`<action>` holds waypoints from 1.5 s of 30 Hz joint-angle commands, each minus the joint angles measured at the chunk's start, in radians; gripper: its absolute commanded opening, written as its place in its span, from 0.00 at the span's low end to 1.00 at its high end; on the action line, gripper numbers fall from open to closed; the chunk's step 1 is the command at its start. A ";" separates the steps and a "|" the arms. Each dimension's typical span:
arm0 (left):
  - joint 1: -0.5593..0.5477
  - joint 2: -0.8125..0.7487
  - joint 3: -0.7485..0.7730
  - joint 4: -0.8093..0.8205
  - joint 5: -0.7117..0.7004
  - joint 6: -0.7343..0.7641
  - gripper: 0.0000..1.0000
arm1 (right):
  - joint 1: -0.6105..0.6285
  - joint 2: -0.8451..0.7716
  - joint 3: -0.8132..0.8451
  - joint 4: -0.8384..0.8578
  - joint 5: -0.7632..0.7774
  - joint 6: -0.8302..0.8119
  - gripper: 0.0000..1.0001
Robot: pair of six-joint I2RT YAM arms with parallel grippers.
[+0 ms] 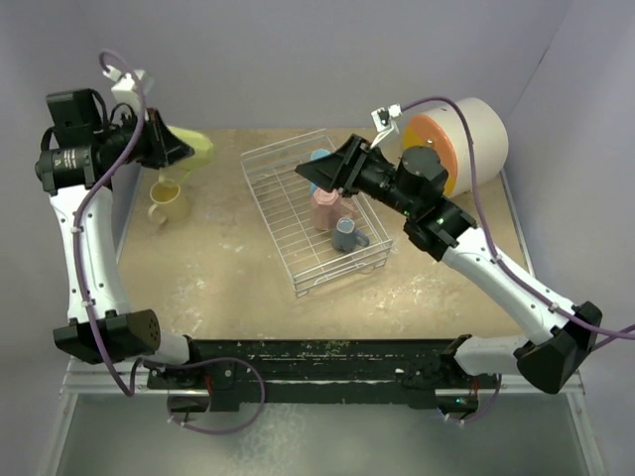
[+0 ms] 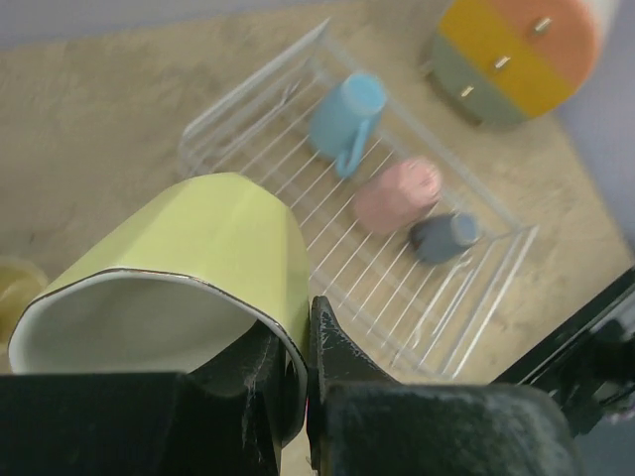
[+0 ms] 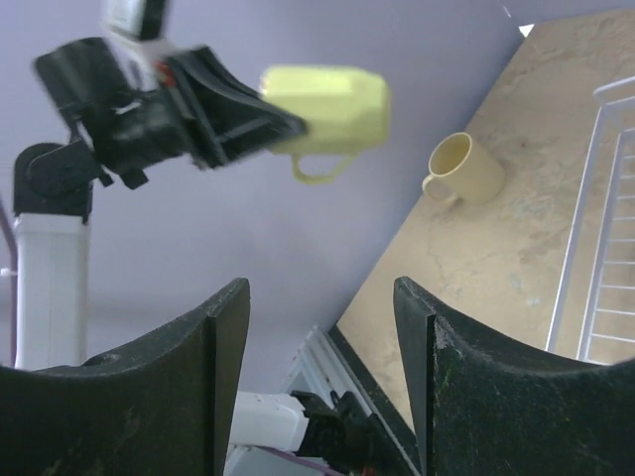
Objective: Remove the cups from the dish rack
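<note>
The left claw [image 2: 306, 359] is clenched on the green mug [image 2: 198, 238], one finger inside the mouth and the other against the outer wall, so it pinches only the rim. It holds the mug in the air over the far left of the desk [image 1: 218, 268], well clear of the rack [image 1: 288, 228]. The right wrist view shows the mug lying on its side in that grip, with the handle hanging down. The yellow mug [image 1: 167, 203] stands on the desk just below and a little nearer. The step in hand looks like setting the green one down next to it. To do that well, the wrist should first turn until the mug's base faces the desk. The arm should then lower slowly over a bare spot beside the yellow mug, leaving a clear gap so neither the handle nor the claw knocks it. A rim pinch is a thin hold, so a quick swing could let the mug pivot or slip. The fingers should part only once the base rests flat, and the claw should then lift straight up out of the mouth. The right claw [image 3: 322, 372] is spread wide and holds nothing, hovering over the far end of the rack near the blue mug [image 2: 347, 114]. The pink mug [image 2: 397, 193] and the grey-blue mug [image 2: 444, 238] also lie in the rack, so three remain to unload.
</note>
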 commanded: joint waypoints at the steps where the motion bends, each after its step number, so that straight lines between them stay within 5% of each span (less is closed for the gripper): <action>1: -0.026 -0.009 -0.038 -0.319 -0.289 0.428 0.00 | 0.012 0.018 0.163 -0.301 0.079 -0.156 0.62; 9: -0.047 -0.160 -0.390 -0.249 -0.653 0.721 0.00 | 0.013 0.046 0.189 -0.400 0.187 -0.202 0.62; 17: -0.046 -0.204 -0.646 0.010 -0.824 0.766 0.00 | 0.015 0.043 0.183 -0.422 0.198 -0.210 0.62; 45: -0.002 0.033 -0.792 0.287 -0.758 0.728 0.00 | 0.021 0.000 0.146 -0.471 0.238 -0.211 0.63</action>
